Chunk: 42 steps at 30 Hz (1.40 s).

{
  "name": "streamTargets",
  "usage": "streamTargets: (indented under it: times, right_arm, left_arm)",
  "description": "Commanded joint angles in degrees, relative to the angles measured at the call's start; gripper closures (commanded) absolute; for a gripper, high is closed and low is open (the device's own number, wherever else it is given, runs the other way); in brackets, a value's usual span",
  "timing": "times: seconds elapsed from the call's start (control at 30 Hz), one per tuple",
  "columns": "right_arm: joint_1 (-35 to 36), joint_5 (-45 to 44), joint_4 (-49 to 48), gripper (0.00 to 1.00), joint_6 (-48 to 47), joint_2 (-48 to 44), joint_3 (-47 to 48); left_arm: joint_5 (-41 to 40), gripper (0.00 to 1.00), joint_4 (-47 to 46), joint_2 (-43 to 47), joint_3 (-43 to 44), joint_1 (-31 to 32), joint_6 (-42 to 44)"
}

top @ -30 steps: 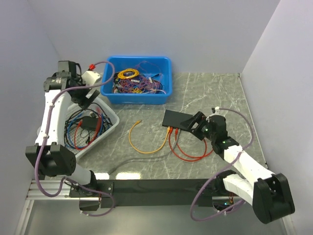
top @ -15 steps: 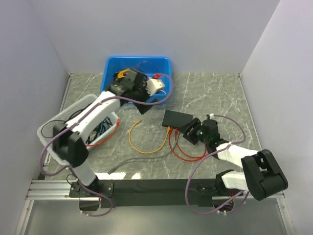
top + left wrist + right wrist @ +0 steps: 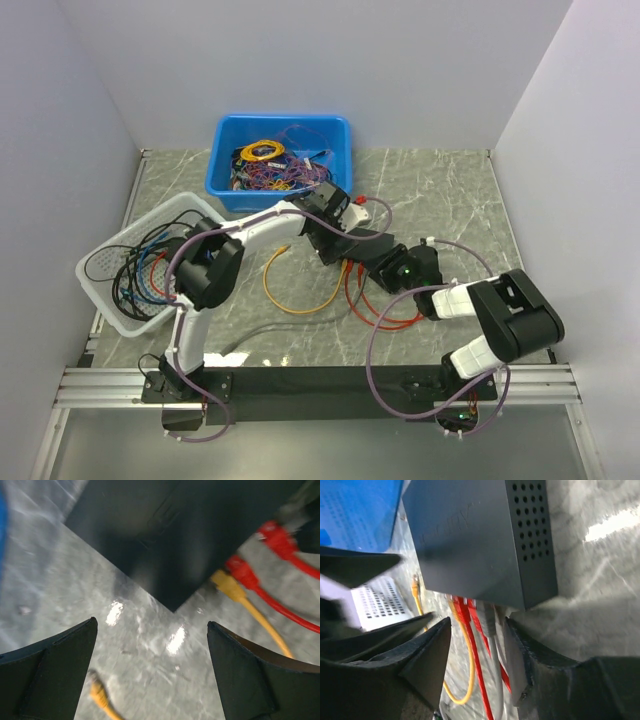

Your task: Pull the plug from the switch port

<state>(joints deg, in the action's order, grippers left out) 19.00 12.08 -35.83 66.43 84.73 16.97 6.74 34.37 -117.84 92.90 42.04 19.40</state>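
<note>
The flat black switch [image 3: 352,240] lies mid-table, partly covered by both grippers. It fills the top of the left wrist view [image 3: 165,535] and of the right wrist view [image 3: 475,535]. A yellow plug [image 3: 227,584], red plugs [image 3: 245,572] and a grey plug [image 3: 490,620] sit in its port edge. My left gripper [image 3: 333,230] hovers open over the switch's left corner [image 3: 151,625]. My right gripper [image 3: 388,268] is open, its fingers [image 3: 540,665] on either side of the red [image 3: 465,610] and grey plugs [image 3: 477,625], not closed on them.
A blue bin [image 3: 225,170] of tangled cables stands at the back. A white basket [image 3: 110,290] of cables is at the left. Yellow [image 3: 290,300], red [image 3: 385,318] and grey [image 3: 262,335] cables loop across the table in front of the switch. A loose yellow plug end [image 3: 100,695] lies below the left gripper.
The left arm swung from the white basket, past the blue bin, down to the switch's left corner. The right gripper edged closer to the port edge, around the plugs.
</note>
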Motion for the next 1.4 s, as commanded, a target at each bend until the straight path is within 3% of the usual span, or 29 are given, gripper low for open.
streamTargets:
  times: [0.0, 0.2, 0.47, 0.8, 0.97, 1.2, 1.27, 1.37]
  right_arm:
    - [0.4, -1.4, -5.1, 0.46, 2.1, 3.7, -1.1]
    - [0.3, -1.7, -12.4, 0.57, 4.8, 8.0, -2.8]
    - [0.2, -0.8, -22.8, 0.59, 4.8, 11.1, -5.9]
    - [-1.3, -1.6, -25.9, 0.68, 4.3, 14.8, -4.6]
    - [-2.4, -1.4, -28.5, 0.68, 4.7, 17.0, -4.1]
    - [-3.4, -0.9, -33.9, 0.6, 6.7, 20.9, -4.7]
    - [-3.4, -1.0, -36.4, 0.62, 7.5, 21.6, -5.5]
    - [-4.0, -0.5, -36.6, 0.79, 7.9, 22.4, -5.5]
  left_arm:
    - [0.1, 0.03, -2.1, -1.7, 1.7, -0.5, -1.7]
    - [0.7, 0.04, -3.3, -4.0, 1.1, -0.5, -2.0]
    - [0.9, 0.04, -3.5, -3.4, 0.6, -0.5, -2.0]
    - [0.5, 0.04, -3.8, -2.7, 0.1, -0.5, -1.6]
    - [0.3, 0.04, -3.8, -2.6, -0.4, -0.5, -1.5]
    - [0.4, 0.04, -3.5, -2.6, -0.1, -0.6, -1.2]
    - [0.4, 0.04, -3.4, -2.6, 0.1, -0.5, -1.1]
    - [0.4, 0.04, -3.3, -2.5, 0.2, -0.5, -1.1]
